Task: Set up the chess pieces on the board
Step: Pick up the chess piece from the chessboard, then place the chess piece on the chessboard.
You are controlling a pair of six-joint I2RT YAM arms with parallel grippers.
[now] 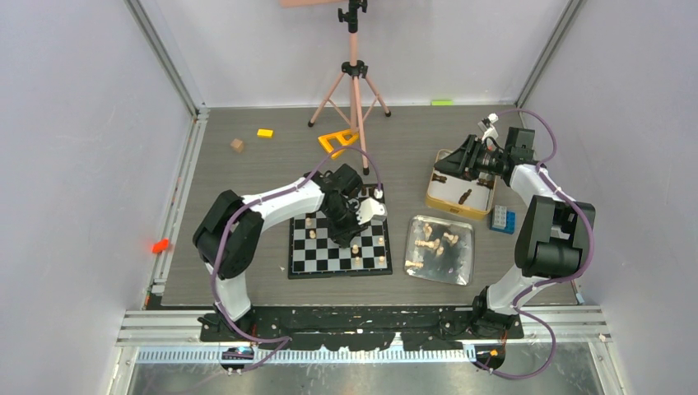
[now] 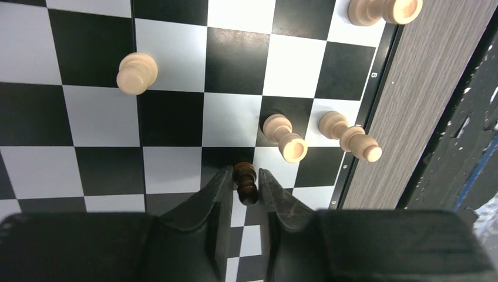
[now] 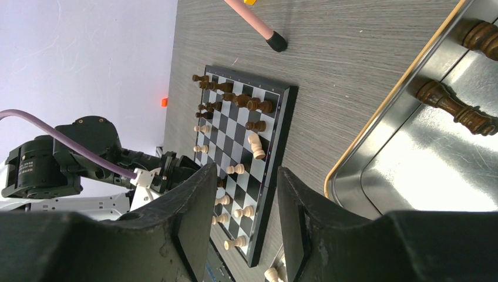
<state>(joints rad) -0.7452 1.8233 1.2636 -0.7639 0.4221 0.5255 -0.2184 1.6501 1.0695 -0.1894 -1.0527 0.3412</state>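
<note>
Pink tripod (image 1: 354, 78), silver tray (image 1: 463, 265), gold-rimmed tin (image 1: 453, 206), blue block (image 1: 501, 219), yellow block (image 1: 264, 132), wooden cube (image 1: 237, 146)

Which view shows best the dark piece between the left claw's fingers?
The left wrist view: the dark piece stands close up between the fingers of the left claw. In the top external view the left arm hides it. The right wrist view shows the board only from afar.
</note>
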